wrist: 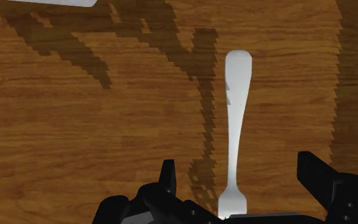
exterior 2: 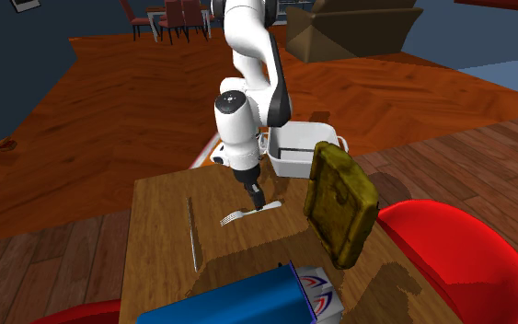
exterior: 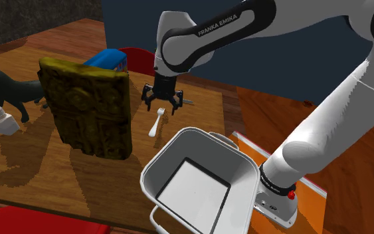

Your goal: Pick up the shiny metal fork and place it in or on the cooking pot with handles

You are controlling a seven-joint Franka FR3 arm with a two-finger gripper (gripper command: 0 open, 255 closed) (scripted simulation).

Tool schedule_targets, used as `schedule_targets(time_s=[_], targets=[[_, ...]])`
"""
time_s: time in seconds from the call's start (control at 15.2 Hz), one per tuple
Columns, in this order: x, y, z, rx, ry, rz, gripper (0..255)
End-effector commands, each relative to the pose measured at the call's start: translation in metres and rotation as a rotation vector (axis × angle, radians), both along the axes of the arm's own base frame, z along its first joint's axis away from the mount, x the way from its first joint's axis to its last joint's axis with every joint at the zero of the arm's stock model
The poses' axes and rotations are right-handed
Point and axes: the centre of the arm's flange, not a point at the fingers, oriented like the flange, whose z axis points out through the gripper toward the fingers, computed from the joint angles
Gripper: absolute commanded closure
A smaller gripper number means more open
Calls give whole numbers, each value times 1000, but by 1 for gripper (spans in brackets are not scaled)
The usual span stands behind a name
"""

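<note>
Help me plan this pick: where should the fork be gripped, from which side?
I'd grip the pale, flat fork at its slim neck, from straight above: it lies flat on the wooden table, so the open black gripper should close across its width.

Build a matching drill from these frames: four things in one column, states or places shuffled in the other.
Things:
1. fork
2. pot
3. gripper
4. slab

States or places:
A. brown, standing on edge
B. lying flat on the table
C. open, just above the fork
D. white, empty inside

Pairs: 1-B, 2-D, 3-C, 4-A
</note>
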Motion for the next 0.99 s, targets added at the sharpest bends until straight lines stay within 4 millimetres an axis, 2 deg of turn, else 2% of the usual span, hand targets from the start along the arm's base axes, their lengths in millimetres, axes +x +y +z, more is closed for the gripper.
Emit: schedule_targets(time_s=[0.0, 0.46, 0.92], targets=[[9, 3, -13, 5, 4, -44, 0], [6, 7, -48, 5, 4, -44, 0], [6, 7, -48, 5, 4, -44, 0]])
